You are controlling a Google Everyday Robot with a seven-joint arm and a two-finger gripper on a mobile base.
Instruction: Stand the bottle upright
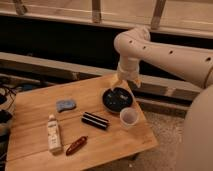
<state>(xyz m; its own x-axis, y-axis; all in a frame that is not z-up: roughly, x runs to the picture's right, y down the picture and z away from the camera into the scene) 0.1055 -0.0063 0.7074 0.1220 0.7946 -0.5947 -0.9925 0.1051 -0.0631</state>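
Observation:
The bottle [53, 133] is small, slim and white with a white cap and a pale label. It lies on its side near the front left of the wooden table [35, 107], cap pointing away from me. My gripper [125, 83] hangs from the white arm at the table's far right, above the back rim of a black bowl [117, 99]. It is far from the bottle and holds nothing that I can see.
A reddish-brown oblong object [76, 145] lies just right of the bottle. A black ribbed bar [95, 120] lies mid-table. A white cup [129, 117] stands near the right edge. A blue-grey sponge [65, 104] lies at the back left. Cables [6, 90] lie left of the table.

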